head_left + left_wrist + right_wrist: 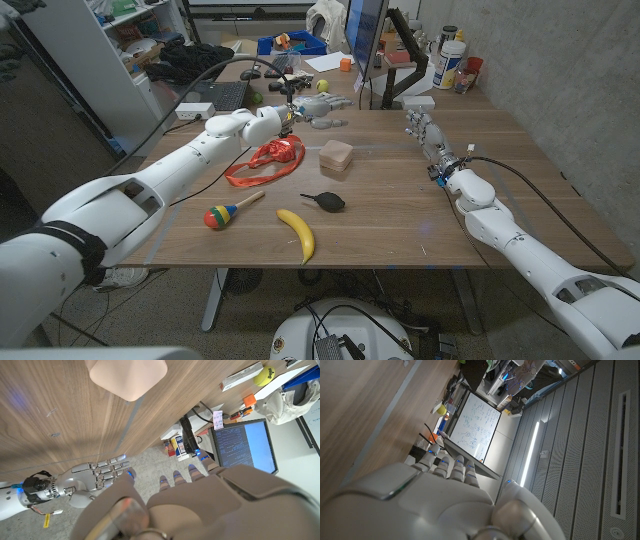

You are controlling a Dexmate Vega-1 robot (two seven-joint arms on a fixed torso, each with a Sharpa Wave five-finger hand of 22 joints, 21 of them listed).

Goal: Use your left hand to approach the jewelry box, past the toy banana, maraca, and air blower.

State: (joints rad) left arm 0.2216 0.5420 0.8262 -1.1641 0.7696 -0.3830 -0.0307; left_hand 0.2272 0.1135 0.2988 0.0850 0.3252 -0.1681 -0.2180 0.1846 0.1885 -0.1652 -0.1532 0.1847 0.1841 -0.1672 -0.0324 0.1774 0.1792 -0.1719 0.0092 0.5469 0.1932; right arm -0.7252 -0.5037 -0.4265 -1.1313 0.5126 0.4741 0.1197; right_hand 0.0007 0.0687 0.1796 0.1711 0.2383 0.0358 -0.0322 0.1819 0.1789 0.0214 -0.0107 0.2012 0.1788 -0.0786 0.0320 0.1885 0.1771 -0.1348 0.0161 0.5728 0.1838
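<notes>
The jewelry box (336,157), a tan rounded square, sits mid-table and also shows in the left wrist view (127,375). My left hand (314,106) hovers beyond its far side, fingers spread and holding nothing; its back shows in its own wrist view (200,505). Nearer the front edge lie the yellow toy banana (298,234), the colourful maraca (228,212) and the black air blower (324,201). My right hand (424,131) stands at the table's right side with fingers extended and empty, seen also from the left wrist (95,477).
A red looped strap (268,159) lies left of the box under my left forearm. A monitor (362,40), laptop (215,97) and bottles (448,62) crowd the far edge. A small white box (419,102) sits near my right hand.
</notes>
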